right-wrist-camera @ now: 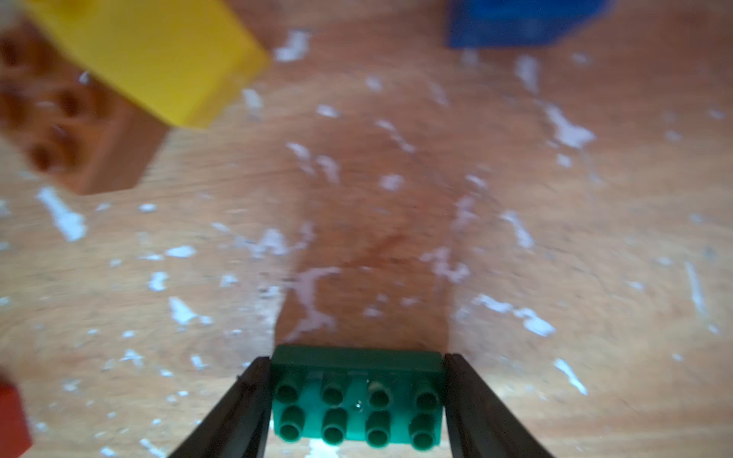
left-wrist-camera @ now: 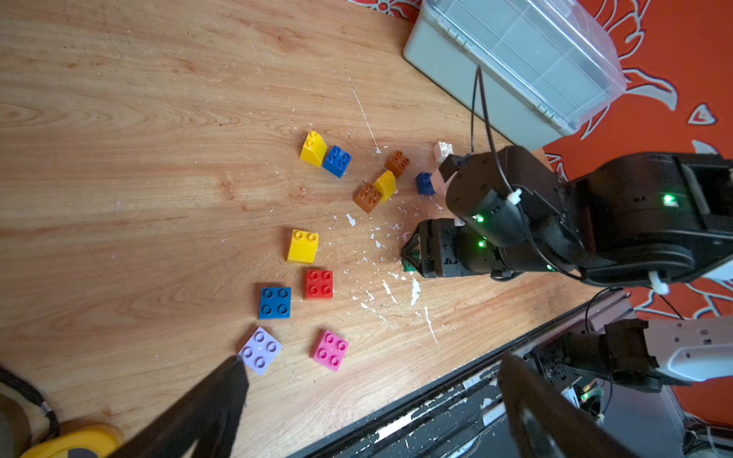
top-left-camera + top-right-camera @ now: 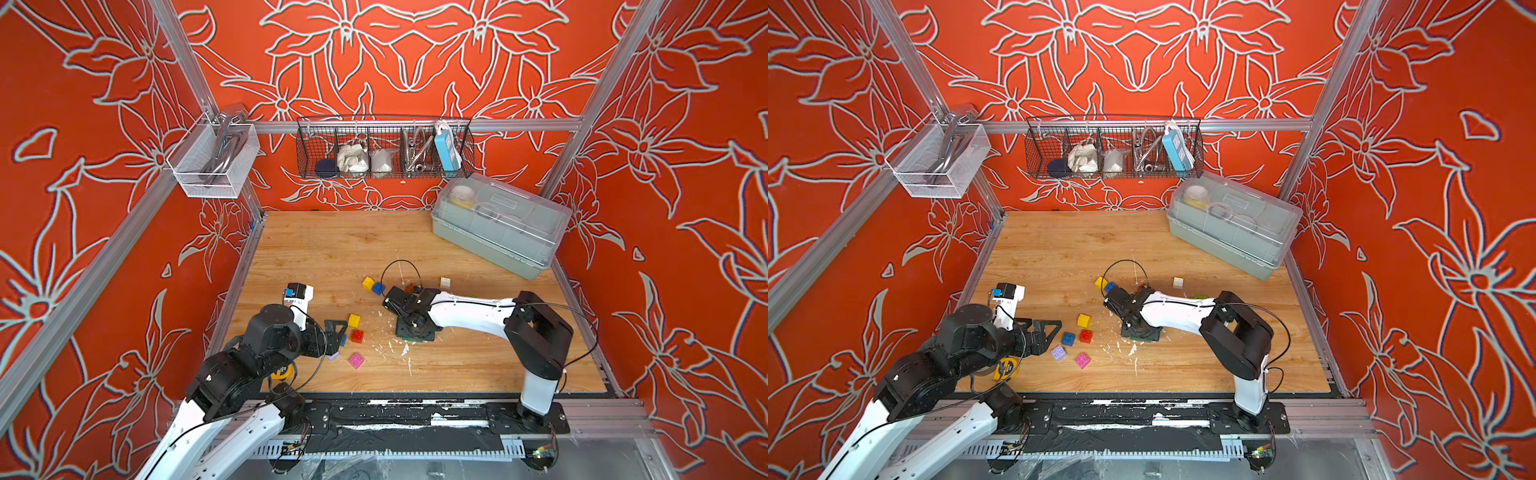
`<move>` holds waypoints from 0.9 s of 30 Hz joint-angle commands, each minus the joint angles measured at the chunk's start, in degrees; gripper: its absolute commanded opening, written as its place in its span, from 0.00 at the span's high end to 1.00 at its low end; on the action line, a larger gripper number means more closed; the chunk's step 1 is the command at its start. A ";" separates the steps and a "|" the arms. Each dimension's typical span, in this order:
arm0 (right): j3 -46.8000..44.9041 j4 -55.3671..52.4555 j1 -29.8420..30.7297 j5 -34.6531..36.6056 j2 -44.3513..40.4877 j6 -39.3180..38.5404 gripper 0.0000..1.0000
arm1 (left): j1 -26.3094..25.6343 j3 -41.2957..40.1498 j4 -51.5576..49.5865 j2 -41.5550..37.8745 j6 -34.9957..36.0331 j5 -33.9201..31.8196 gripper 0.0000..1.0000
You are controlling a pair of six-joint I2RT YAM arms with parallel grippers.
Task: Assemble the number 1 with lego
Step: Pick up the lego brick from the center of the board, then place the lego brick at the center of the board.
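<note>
My right gripper (image 1: pixel 355 359) points down at the table, its fingers pressed against both short ends of a dark green lego brick (image 1: pixel 357 396) lying studs up; a sliver of that brick (image 3: pixel 406 340) shows in a top view. Beside it are a brown brick (image 1: pixel 79 131) and a yellow brick (image 1: pixel 158 59). My left gripper (image 2: pixel 373 396) hangs open and empty near the front edge, next to the lilac brick (image 2: pixel 260 350) and pink brick (image 2: pixel 330 350). Blue (image 2: pixel 275 303), red (image 2: pixel 318 284) and yellow (image 2: pixel 303 246) bricks lie just beyond.
More loose bricks sit farther back: a yellow one (image 3: pixel 368 283), a blue one (image 3: pixel 378 288), a white one (image 3: pixel 445 282). A grey lidded box (image 3: pixel 498 224) fills the back right corner. White flecks (image 3: pixel 405 349) litter the wood. A yellow tape measure (image 3: pixel 282 372) lies under my left arm.
</note>
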 commanded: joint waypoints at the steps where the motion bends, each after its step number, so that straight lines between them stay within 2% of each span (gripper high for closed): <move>1: 4.06 -3.08 0.37 0.34 1.50 -7.12 0.41 | -0.35 -0.67 0.23 -0.23 -0.19 -0.77 0.01; 7: 6.97 -4.82 0.38 0.83 2.86 -9.82 0.40 | -0.35 -0.63 0.18 0.12 -0.20 -0.77 0.01; 19: 5.47 -3.84 0.36 1.63 4.43 -10.09 0.34 | -0.35 -0.68 0.15 0.73 -0.10 -0.86 0.01; 24: 5.67 -4.27 0.36 1.38 4.42 -10.20 0.18 | -0.35 -0.66 0.15 1.09 -0.09 -0.86 0.01; 27: 6.62 -5.71 0.45 1.81 3.16 -10.96 0.15 | -0.35 -0.61 0.14 1.23 -0.20 -0.78 0.01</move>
